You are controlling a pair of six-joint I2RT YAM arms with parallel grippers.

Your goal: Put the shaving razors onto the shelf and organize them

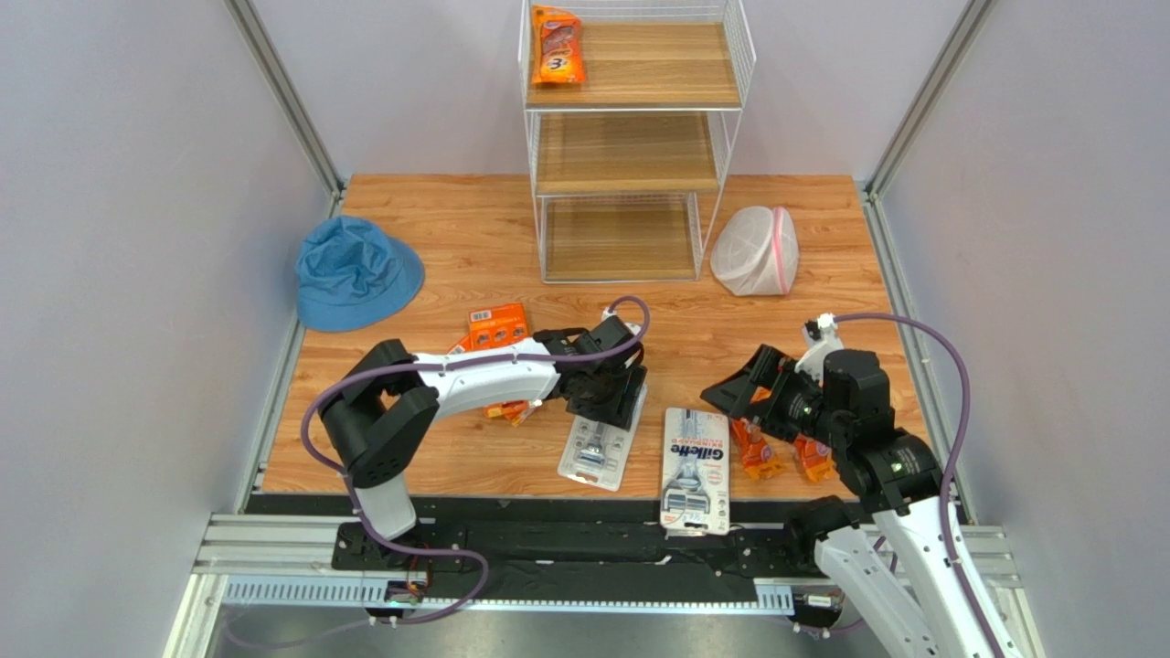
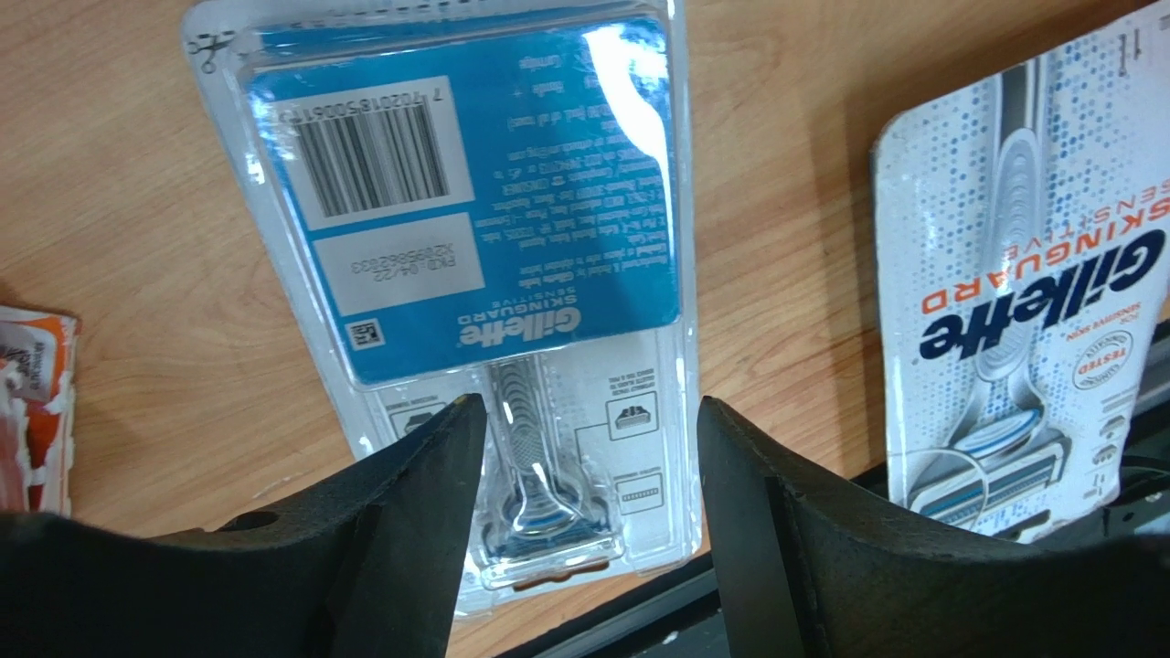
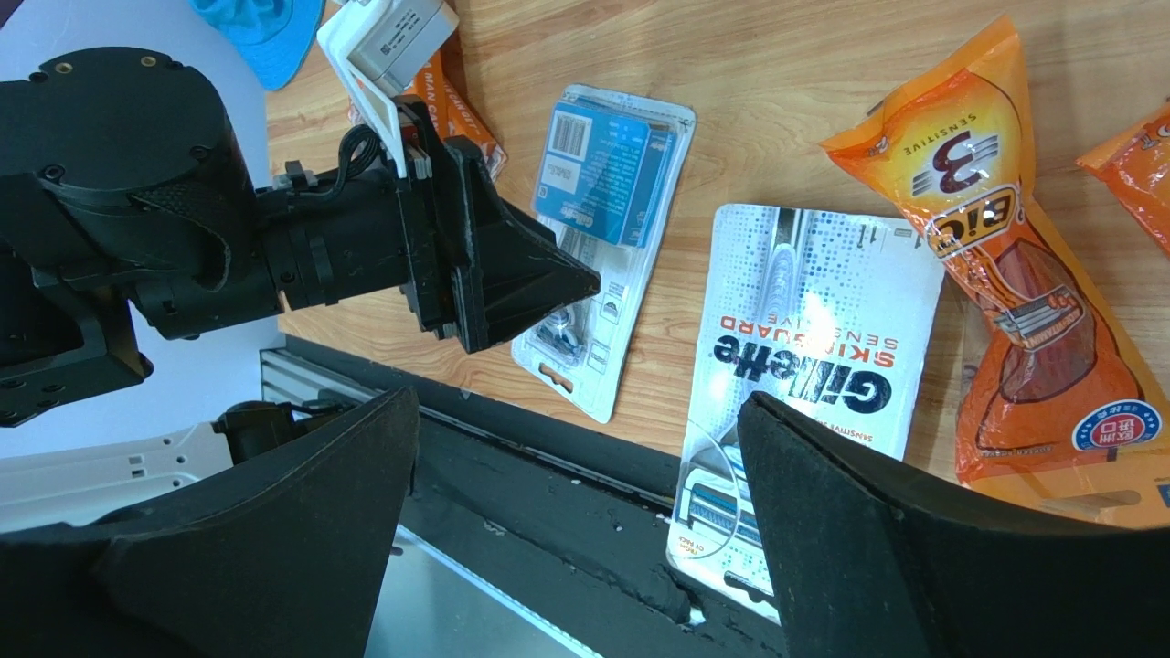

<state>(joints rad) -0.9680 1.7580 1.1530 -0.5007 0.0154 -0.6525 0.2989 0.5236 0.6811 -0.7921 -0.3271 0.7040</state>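
Note:
A blue-backed razor blister card (image 2: 467, 247) lies face down on the table, also in the top view (image 1: 602, 442). My left gripper (image 2: 591, 425) is open right over its lower end, one finger to each side of the razor; in the top view the left gripper (image 1: 615, 391) covers the card's far end. A white Gillette razor card (image 1: 696, 469) lies to the right of it (image 2: 1037, 315). My right gripper (image 1: 731, 398) is open and empty above the table's near edge (image 3: 577, 425). Two orange razor bags (image 1: 758, 453) lie beside it (image 3: 1016, 288). One orange pack (image 1: 556, 45) lies on the shelf's (image 1: 632, 130) top board.
A flat orange multi-pack (image 1: 495, 326) lies behind the left arm, and another (image 1: 511, 409) is partly under it. A blue bucket hat (image 1: 354, 272) sits at the left. A white mesh bag (image 1: 755, 251) sits right of the shelf. A black rail (image 1: 549, 528) runs along the near edge.

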